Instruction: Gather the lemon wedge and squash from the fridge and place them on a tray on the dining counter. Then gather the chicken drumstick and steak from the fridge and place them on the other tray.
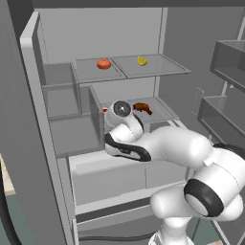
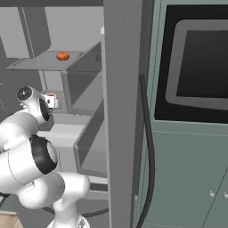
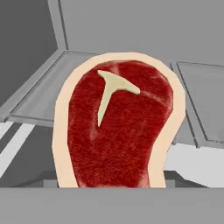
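Observation:
The steak (image 3: 120,131), dark red with a pale fat rim and a T-shaped bone, stands on edge right in front of the hand camera and hides the fingertips. It sits off the shelf, with my gripper (image 1: 107,111) shut on it inside the fridge at the lower shelf. A small red and white bit of the steak (image 2: 51,96) shows at the hand. The brown chicken drumstick (image 1: 142,108) lies on the lower shelf just right of the hand. The yellow lemon wedge (image 1: 142,61) rests on the upper shelf. A round orange-red item (image 1: 104,63), possibly the squash, sits left of it.
The open fridge door (image 2: 122,111) stands close on the right with its bins (image 1: 225,115). The fridge's side wall flanks the left side. Drawers (image 1: 115,177) lie under the lower shelf. A dark oven front (image 2: 196,62) is set in teal cabinets.

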Motion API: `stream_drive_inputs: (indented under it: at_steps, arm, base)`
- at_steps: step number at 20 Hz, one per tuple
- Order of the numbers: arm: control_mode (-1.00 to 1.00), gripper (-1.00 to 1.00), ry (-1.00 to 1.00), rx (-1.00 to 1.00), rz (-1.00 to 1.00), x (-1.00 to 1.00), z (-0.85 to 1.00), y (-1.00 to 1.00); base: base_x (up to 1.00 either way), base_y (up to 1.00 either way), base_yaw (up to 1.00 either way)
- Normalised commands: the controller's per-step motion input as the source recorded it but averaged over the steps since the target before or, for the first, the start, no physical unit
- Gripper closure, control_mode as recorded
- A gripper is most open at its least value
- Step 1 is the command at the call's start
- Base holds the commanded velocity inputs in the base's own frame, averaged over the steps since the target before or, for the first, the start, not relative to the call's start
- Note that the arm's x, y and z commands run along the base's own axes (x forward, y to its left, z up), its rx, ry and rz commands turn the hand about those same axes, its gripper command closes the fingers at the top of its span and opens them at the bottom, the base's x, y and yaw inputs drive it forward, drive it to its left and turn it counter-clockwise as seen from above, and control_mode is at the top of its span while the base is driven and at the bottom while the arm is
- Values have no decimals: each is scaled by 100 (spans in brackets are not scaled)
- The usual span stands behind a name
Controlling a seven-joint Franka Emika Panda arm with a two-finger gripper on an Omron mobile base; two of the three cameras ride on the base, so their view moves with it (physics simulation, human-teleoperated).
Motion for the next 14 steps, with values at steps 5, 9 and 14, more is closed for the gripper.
stream_drive_inputs:
  at_steps: [5, 9, 14]
  arm:
    - [-100, 100, 15, 4, 0, -41, 60, -7]
    - [-100, 100, 13, 2, 1, -59, 40, -16]
    - [-100, 100, 8, 0, 5, -77, 10, -17]
  base:
    - [0, 0, 0]
    - [0, 0, 0]
    - [0, 0, 0]
